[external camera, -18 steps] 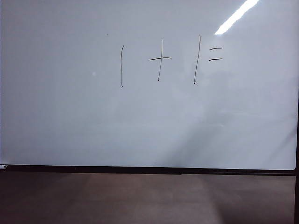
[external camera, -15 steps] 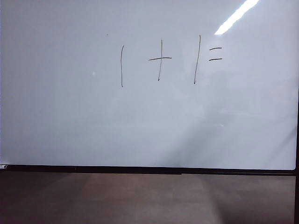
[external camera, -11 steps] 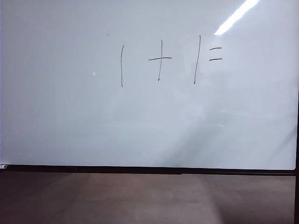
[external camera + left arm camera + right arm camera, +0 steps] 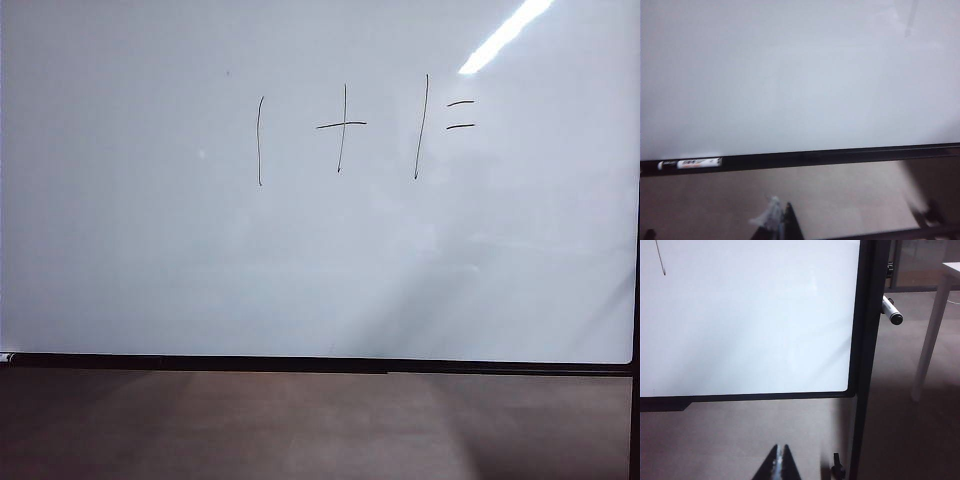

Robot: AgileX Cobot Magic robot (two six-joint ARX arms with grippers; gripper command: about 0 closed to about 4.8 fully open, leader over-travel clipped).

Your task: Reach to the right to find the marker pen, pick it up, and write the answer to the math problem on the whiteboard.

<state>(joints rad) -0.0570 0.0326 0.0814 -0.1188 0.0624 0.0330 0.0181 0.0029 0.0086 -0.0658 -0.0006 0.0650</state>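
The whiteboard [image 4: 320,260] fills the exterior view, with the math problem [image 4: 345,128] in thin black strokes near its top. Right of the two dashes the board is bare, and the answer is not in view. The marker pen [image 4: 891,311], white with a black end, sticks out beside the board's black side frame [image 4: 867,340] in the right wrist view. My right gripper [image 4: 779,452] is shut and empty, low in front of the board's lower corner, well short of the pen. My left gripper [image 4: 782,215] is blurred, its fingers look shut, with a pale smear on one finger. Neither arm shows in the exterior view.
A second white pen [image 4: 690,163] lies on the board's black lower ledge [image 4: 840,155], its end just visible at the ledge's left end [image 4: 6,357]. A white table leg [image 4: 932,330] stands beyond the side frame. A small black knob [image 4: 838,469] sits by the frame's foot. Brown floor lies below.
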